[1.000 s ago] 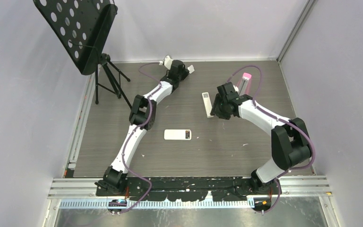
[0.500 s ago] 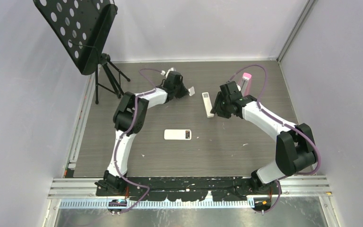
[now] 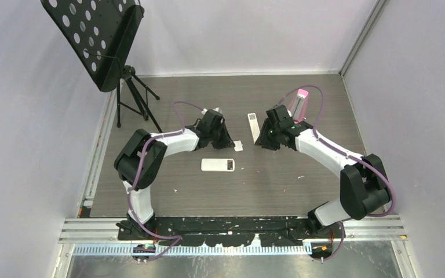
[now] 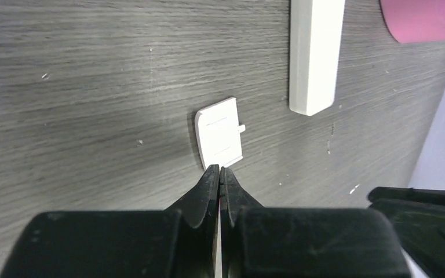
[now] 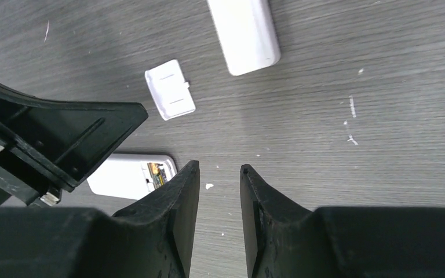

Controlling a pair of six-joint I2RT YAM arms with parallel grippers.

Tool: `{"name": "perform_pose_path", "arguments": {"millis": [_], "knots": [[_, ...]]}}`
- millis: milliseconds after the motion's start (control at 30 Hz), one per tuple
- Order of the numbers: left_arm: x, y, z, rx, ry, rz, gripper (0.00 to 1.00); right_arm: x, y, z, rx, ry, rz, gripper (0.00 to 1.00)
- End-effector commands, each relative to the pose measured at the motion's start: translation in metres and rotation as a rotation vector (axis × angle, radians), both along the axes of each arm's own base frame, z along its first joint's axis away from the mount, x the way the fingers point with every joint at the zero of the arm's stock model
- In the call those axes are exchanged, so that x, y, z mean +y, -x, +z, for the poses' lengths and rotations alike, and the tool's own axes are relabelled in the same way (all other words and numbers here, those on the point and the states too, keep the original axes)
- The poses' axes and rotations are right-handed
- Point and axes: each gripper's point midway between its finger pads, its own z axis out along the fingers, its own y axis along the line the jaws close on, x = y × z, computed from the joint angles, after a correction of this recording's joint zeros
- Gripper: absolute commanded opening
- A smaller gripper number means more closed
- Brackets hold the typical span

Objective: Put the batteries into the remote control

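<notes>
The remote control (image 3: 215, 165) lies back up at mid-table, its battery bay open at the right end (image 5: 159, 172); it also shows in the right wrist view (image 5: 121, 176). My left gripper (image 3: 229, 142) is shut, its tips (image 4: 219, 169) pinching the near edge of the small white battery cover (image 4: 220, 138), just beyond the remote. The cover also shows in the top view (image 3: 239, 146) and the right wrist view (image 5: 170, 88). My right gripper (image 5: 219, 168) is open and empty, hovering to the right of the cover (image 3: 263, 141). Batteries are in view in the remote's open bay.
A longer slim white remote (image 3: 253, 120) lies behind my right gripper and shows in both wrist views (image 4: 314, 52) (image 5: 244, 35). A pink-topped object (image 3: 300, 98) stands at the back right. A black music stand (image 3: 95, 40) is at the far left.
My left arm has swung from the far edge toward the near side, bringing the white cover with it to just beyond the remote. My right gripper has shifted slightly nearer.
</notes>
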Motion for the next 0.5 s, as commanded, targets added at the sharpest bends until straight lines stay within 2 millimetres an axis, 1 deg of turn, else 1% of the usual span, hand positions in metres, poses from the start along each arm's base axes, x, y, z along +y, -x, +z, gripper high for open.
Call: {"name": "perform_pose_path", "arguments": {"millis": [0, 67, 100, 133, 200, 233, 300, 333, 367, 467], "knots": [[-0.002, 0.002, 0.039, -0.039, 0.089, -0.015, 0.07, 0.020, -0.006, 0.014, -0.048, 0.034, 0.011, 0.37], [0.005, 0.000, 0.049, -0.061, 0.093, 0.000, 0.15, 0.032, -0.004, 0.010, -0.044, 0.064, 0.028, 0.39], [0.011, -0.001, 0.053, -0.066, 0.088, 0.016, 0.16, 0.040, -0.003, 0.009, -0.046, 0.078, 0.043, 0.41], [0.020, -0.001, 0.053, -0.070, 0.072, 0.038, 0.17, 0.048, -0.005, 0.010, -0.053, 0.090, 0.052, 0.41], [0.046, 0.001, 0.048, -0.071, 0.006, 0.100, 0.20, 0.060, -0.005, 0.004, -0.050, 0.132, 0.083, 0.43], [0.060, 0.000, 0.046, -0.079, -0.028, 0.135, 0.22, 0.067, -0.009, 0.006, -0.062, 0.152, 0.098, 0.43], [0.081, 0.006, 0.045, -0.083, -0.076, 0.175, 0.32, 0.076, -0.013, -0.002, -0.047, 0.188, 0.123, 0.43], [0.089, 0.010, 0.045, -0.081, -0.087, 0.181, 0.37, 0.080, -0.015, -0.006, -0.044, 0.209, 0.134, 0.43], [0.099, 0.012, 0.044, -0.088, -0.116, 0.205, 0.42, 0.083, -0.019, -0.010, -0.046, 0.234, 0.140, 0.44], [0.121, 0.020, 0.048, -0.098, -0.149, 0.241, 0.59, 0.087, -0.026, -0.018, -0.039, 0.298, 0.153, 0.44]]}}
